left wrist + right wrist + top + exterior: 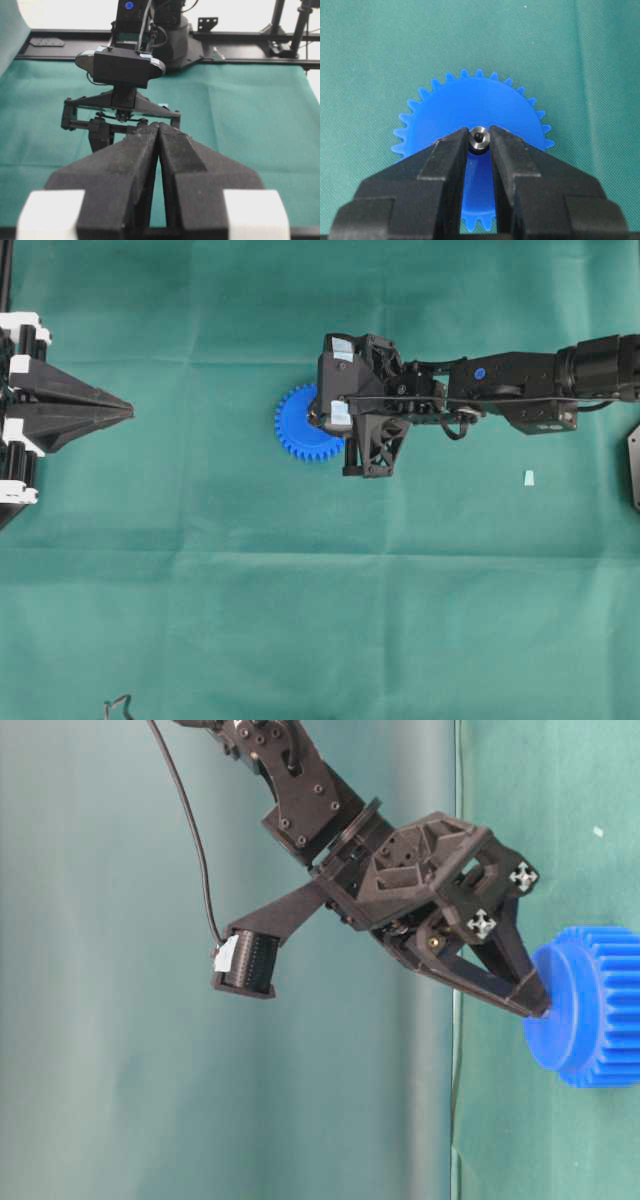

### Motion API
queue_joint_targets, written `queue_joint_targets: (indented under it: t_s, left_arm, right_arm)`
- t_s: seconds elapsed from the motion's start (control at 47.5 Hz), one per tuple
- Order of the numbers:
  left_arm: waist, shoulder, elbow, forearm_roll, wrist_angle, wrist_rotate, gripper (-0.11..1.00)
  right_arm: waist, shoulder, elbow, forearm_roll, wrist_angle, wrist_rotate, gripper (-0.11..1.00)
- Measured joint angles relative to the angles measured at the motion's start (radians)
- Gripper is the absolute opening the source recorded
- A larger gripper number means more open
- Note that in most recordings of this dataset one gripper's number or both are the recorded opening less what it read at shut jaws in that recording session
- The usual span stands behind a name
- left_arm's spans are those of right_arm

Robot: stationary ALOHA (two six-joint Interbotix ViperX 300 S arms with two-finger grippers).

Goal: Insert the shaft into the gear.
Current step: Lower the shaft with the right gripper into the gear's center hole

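The blue toothed gear [300, 425] lies flat on the green cloth near the table's middle, also seen as a thick blue wheel [590, 1010] and from above [470, 105]. My right gripper [479, 139] is shut on the shaft [479, 138], a small shiny pin seen end-on between the fingertips, right over the gear's centre. The fingertips [535, 1000] touch the gear's top face, so the hole is hidden. My left gripper [125, 410] rests at the table's left edge, its jaws [158, 127] pressed together with nothing held.
A small pale scrap [528, 477] lies on the cloth to the right, under the right arm's reach. The right arm [500, 385] stretches in from the right edge. A thin dark wire loop [118, 705] sits at the front left.
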Motion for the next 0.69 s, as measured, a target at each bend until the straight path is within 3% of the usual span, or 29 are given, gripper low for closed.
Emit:
queue_joint_targets:
  t_s: [0.379,0.568,0.694]
  left_arm:
    - [0.000,-0.002,0.000,0.000,0.000,0.000,0.00]
    - [0.000,-0.002,0.000,0.000,0.000,0.000,0.00]
    - [0.000,-0.002,0.000,0.002,0.003,0.000,0.00]
  right_arm:
    - [0.000,0.000,0.000,0.002,-0.006,0.005,0.19]
    - [-0.003,0.002,0.000,0.012,-0.014,0.006,0.74]
    - [-0.003,0.002,0.000,0.017,-0.029,0.003,0.96]
